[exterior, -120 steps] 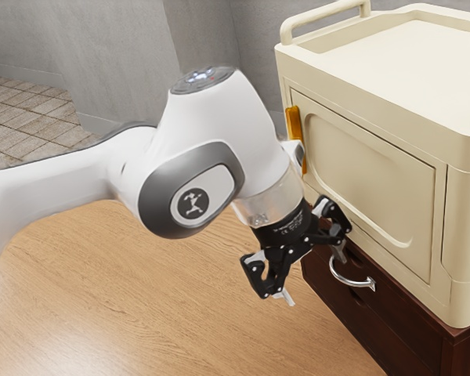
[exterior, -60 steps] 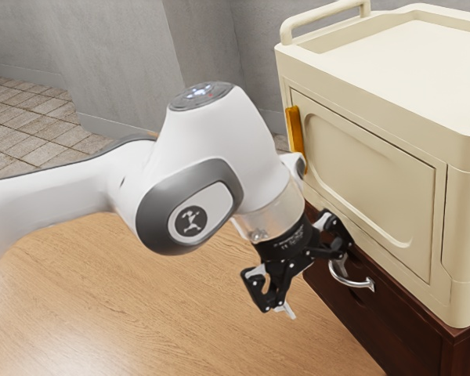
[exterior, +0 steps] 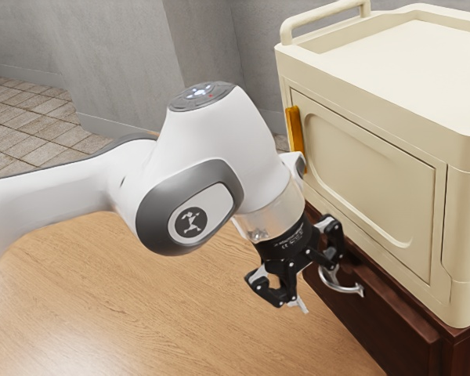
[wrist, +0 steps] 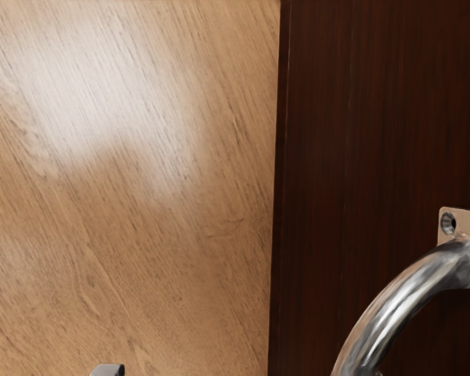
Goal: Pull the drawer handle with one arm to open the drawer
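Drawer [exterior: 384,327] stands slightly out beneath the cream cabinet [exterior: 368,176]! | Silver handle [exterior: 338,288] on the drawer front, below that cabinet | Gripper [exterior: 316,291] just outside and below the cabinet's front, claw apart, one finger right at the handle!

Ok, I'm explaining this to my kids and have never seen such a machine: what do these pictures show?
The machine is a white robot arm with a black gripper. The exterior view comes from a camera at the arm's side; the wrist view comes from one on the hand, close to the curved metal handle.

The handle belongs to a dark brown drawer, which stands slightly out. Above it sits a cream cabinet. Pale wood spreads out below.

The gripper is open, with one finger right at the handle, so nothing is clamped; it may be hooking the drawer open.
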Controlling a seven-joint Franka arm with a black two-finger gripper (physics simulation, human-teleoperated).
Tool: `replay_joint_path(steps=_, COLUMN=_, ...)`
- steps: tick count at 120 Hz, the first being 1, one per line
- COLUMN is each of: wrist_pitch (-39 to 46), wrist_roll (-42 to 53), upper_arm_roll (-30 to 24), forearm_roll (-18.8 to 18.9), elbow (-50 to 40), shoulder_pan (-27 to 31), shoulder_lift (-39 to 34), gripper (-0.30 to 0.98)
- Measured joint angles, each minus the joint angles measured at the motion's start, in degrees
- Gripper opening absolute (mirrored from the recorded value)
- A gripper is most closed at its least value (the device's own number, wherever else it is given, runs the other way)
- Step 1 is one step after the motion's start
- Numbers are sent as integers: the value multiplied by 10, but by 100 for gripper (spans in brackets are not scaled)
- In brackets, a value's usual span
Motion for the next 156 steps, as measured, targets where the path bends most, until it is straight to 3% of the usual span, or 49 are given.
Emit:
replay_joint_path(steps=45, wrist_pitch=-2, wrist_roll=-3, upper_arm_roll=0, forearm_roll=13, elbow=-20, shoulder_pan=2, shoulder_lift=-23, gripper=22)
replay_joint_path(steps=156, wrist_pitch=-2, wrist_roll=-8, upper_arm_roll=1, forearm_roll=38, elbow=-122, shoulder_pan=5, shoulder_lift=-119, gripper=20)
